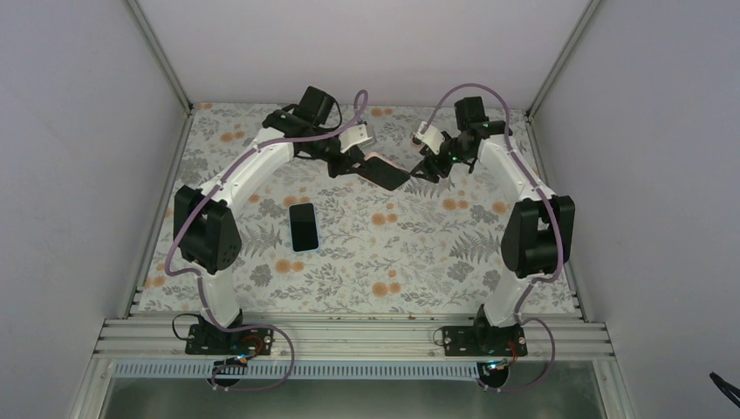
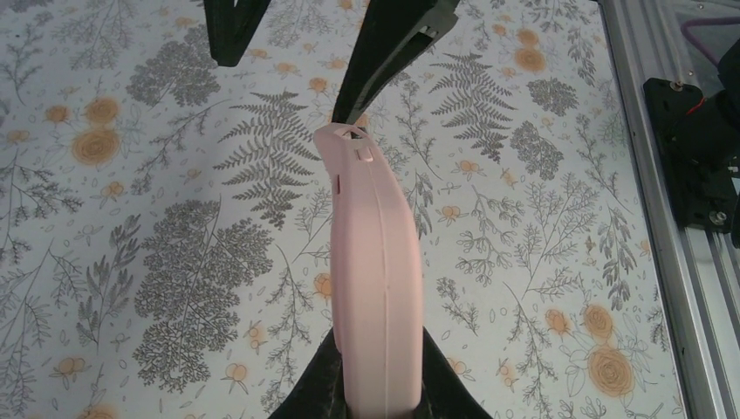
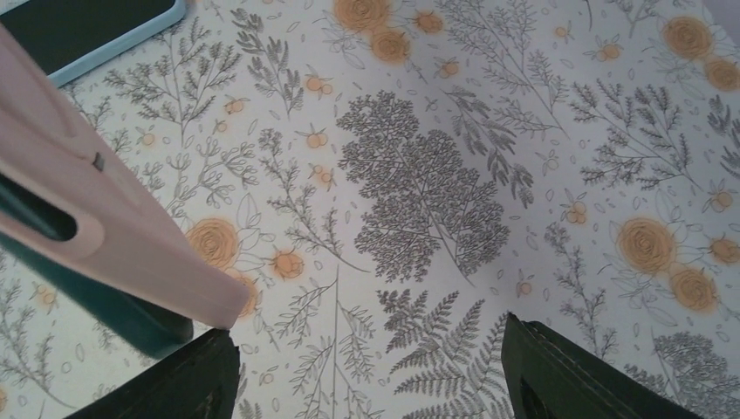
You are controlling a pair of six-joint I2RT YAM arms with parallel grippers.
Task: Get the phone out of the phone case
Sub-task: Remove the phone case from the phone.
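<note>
The left gripper [image 2: 382, 397] is clamping one end of the pink case [image 2: 371, 262], holding it edge-on above the table [image 1: 393, 262], with one finger on either flat face. The phone [image 1: 388, 175] is sitting inside that case, its dark body showing below the pink shell in the right wrist view, so it looks not yet freed. The case's long axis is running straight out from the left gripper toward the right gripper [image 3: 366, 336], which is waiting at the case's free end with its jaws wide apart and nothing between them. One of its fingers [image 2: 393, 52] is meeting the far corner of the case, while the other is standing off to the side of it. The right arm is therefore the nearer one to the free end, and peeling or pushing there seems the likely next move. A second phone [image 1: 303, 225] is lying flat on the table, well apart from the case on the left arm's side.
</note>
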